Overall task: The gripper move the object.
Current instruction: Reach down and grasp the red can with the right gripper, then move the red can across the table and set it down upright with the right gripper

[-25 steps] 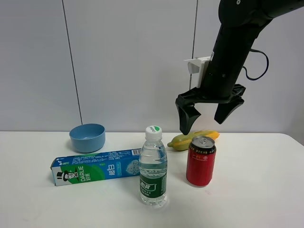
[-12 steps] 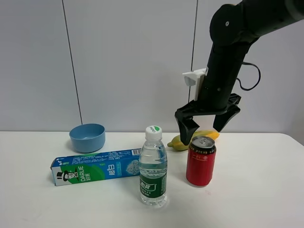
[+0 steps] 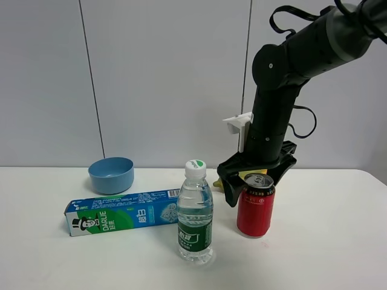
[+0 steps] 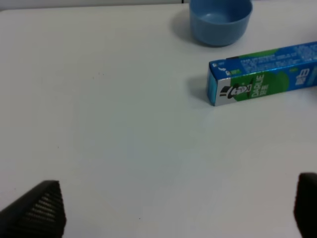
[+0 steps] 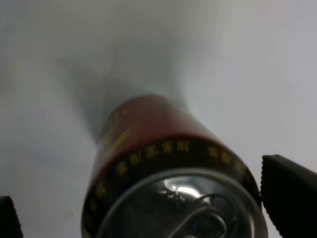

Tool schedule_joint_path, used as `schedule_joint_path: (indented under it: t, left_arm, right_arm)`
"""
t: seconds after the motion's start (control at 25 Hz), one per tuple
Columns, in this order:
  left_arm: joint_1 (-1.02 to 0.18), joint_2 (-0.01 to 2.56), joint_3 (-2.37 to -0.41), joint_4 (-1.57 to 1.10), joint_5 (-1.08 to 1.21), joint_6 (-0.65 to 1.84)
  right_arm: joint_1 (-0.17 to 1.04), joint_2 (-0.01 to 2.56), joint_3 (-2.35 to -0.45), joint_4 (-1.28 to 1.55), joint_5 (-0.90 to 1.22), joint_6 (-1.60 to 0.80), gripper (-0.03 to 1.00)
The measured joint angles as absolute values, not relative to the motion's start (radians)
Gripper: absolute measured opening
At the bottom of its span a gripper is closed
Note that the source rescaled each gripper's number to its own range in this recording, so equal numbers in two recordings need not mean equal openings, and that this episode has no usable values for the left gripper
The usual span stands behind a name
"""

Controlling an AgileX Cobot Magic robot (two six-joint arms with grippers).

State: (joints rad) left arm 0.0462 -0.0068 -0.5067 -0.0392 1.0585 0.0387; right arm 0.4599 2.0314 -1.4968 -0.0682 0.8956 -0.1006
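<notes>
The red can (image 3: 256, 208) with a silver top and a black-and-gold band stands upright on the white table (image 3: 326, 241), right of centre. My right gripper (image 3: 256, 182) is open and low over the can. One dark finger (image 3: 232, 192) is beside the can's left rim and the other is behind its right side. In the right wrist view the can (image 5: 158, 148) fills the space between my right gripper's (image 5: 148, 210) two fingertips (image 5: 290, 196), which stand apart from it. My left gripper (image 4: 173, 210) is open and empty over bare table.
A clear green-labelled water bottle (image 3: 195, 217) stands just left of the can. A blue toothpaste box (image 3: 121, 212) lies further left, and a blue bowl (image 3: 111, 174) sits behind it. A yellow-green banana (image 3: 219, 183) lies behind the can. The left wrist view shows the box (image 4: 262, 82) and bowl (image 4: 220, 20).
My right gripper has come down and slightly left, from above the can to straddling its top, still open. The can and the other things have not moved.
</notes>
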Motion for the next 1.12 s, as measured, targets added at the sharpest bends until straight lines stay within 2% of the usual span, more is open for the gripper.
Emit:
schedule_joint_path:
  t: [0.56,0.6,0.64,0.68,0.72,0.8,0.84,0.88,1.12]
  left_arm:
    - [0.046,-0.007,-0.507,-0.039,1.058,0.039]
    - [0.046,-0.007,-0.507,-0.039,1.058,0.039]
    - [0.046,-0.007,-0.507,-0.039,1.058,0.039]
    - [0.046,-0.007,-0.507,-0.039,1.058,0.039]
    - [0.046,-0.007,-0.507,-0.039,1.058,0.039]
    - [0.046,-0.007,-0.507,-0.039,1.058,0.039]
    - [0.046,-0.007,-0.507,-0.039,1.058,0.039]
    - [0.046,-0.007,-0.507,-0.039,1.058,0.039]
    - [0.046,-0.007,-0.507,-0.039,1.058,0.039]
  right_arm:
    - [0.46,2.098,-1.497,-0.092,0.878,-0.101,1.0]
    - [0.46,2.101,-1.497,-0.092,0.877,-0.101,0.97]
    - [0.46,2.102,-1.497,-0.095,0.877,-0.101,0.92]
    - [0.46,2.102,-1.497,-0.1,0.876,-0.101,0.81]
    - [0.46,2.102,-1.497,-0.105,0.875,-0.101,0.65]
    - [0.46,2.102,-1.497,-0.119,0.873,-0.101,0.28]
    - [0.46,2.102,-1.497,-0.124,0.873,-0.101,0.03]
    - [0.46,2.102,-1.497,-0.123,0.873,-0.101,0.0]
    - [0.461,2.103,-1.507,-0.131,0.892,-0.101,0.0]
